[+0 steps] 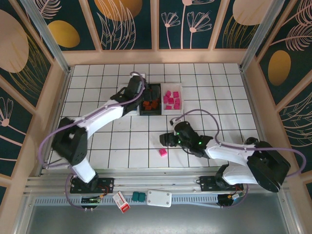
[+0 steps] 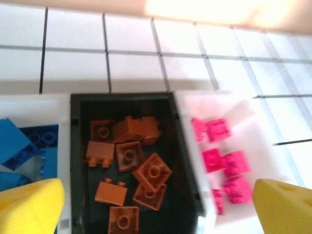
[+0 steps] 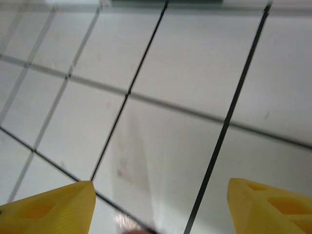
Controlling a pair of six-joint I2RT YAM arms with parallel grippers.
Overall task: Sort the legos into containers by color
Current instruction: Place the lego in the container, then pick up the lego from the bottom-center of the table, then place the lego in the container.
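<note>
Left hand (image 2: 156,207) is hovering over the containers, spread wide and carrying nothing. Beneath it, the left white bin (image 2: 29,105) is holding blue legos (image 2: 19,141), the black bin (image 2: 122,96) orange-brown legos (image 2: 129,156), and the right white bin (image 2: 214,105) pink legos (image 2: 219,130). One pink lego (image 1: 163,152) is lying loose on the worktop (image 1: 122,146), just beside the right hand (image 3: 161,207), which is likewise gaping wide and empty over bare tile. A smudge at the bottom edge of its wrist view is possibly that brick, but blur is hiding it. Closing off-centre is risking a flick that sends the small brick skidding away, and a loose pinch is risking a drop short of the right white bin.
</note>
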